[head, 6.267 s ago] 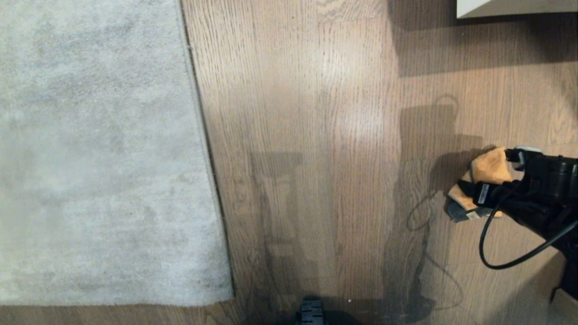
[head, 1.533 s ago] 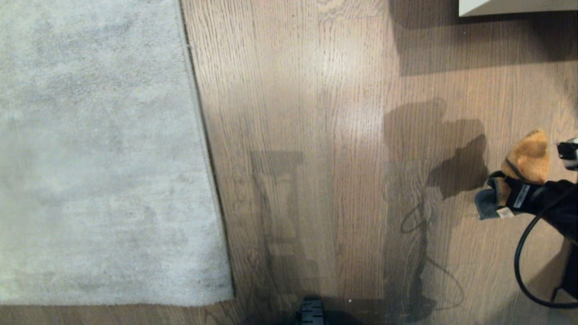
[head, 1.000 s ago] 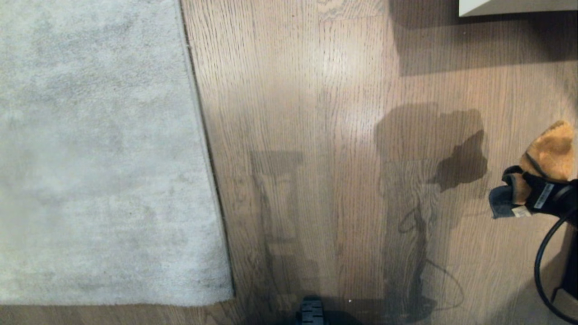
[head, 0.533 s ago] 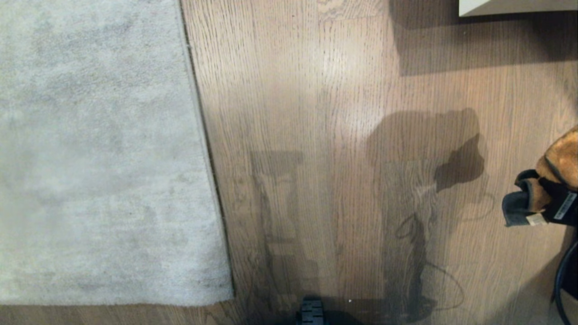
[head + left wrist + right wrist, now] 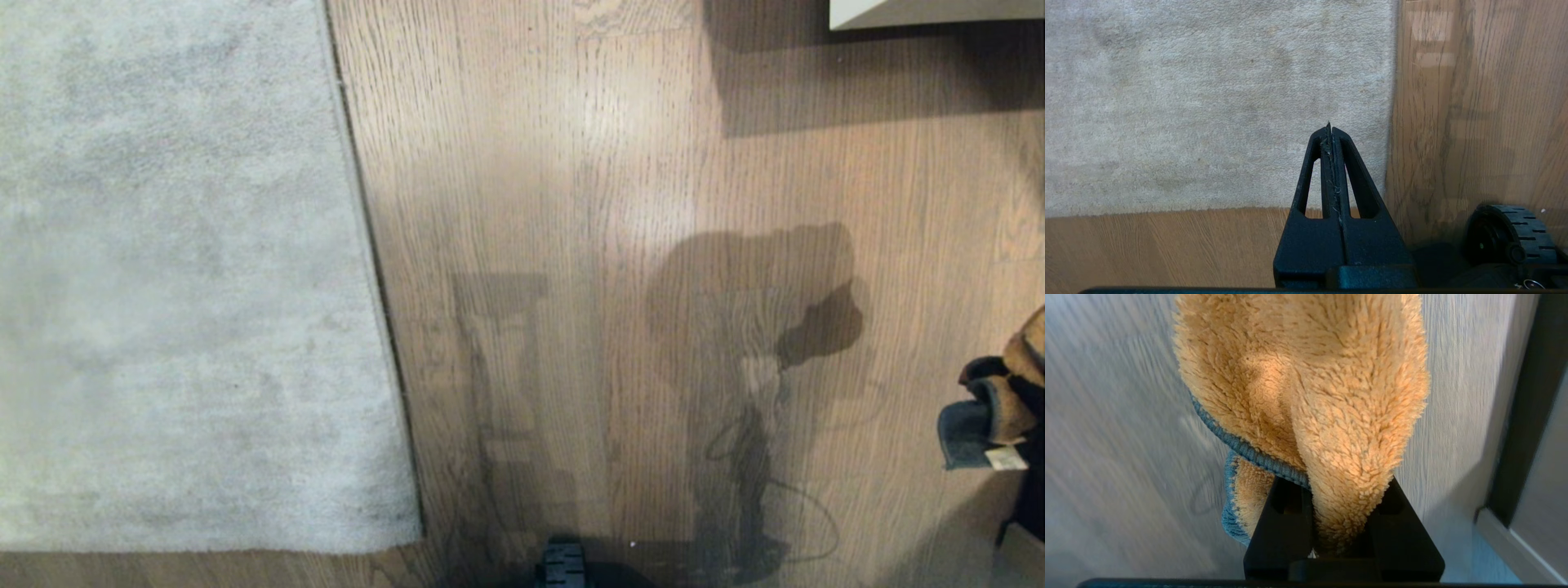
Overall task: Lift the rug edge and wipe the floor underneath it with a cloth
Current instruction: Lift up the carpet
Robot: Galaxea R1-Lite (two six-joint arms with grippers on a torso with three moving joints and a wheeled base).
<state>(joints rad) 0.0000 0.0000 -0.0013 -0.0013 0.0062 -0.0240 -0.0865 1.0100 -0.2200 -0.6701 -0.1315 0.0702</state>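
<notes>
Pinching the cloth (image 5: 1306,396) between its fingers, right gripper (image 5: 1341,522) hangs above the floor (image 5: 571,204), the rug edge (image 5: 367,245) well apart leftward.

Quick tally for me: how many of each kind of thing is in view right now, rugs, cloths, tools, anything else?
Rug: 1
Cloth, clamped in the right tool: 1
Tools: 2 (right, plus the left tool shut and empty over the rug corner)
Base wheel: 1
White furniture edge: 1
Total: 6, all on or over the wooden floor.
</notes>
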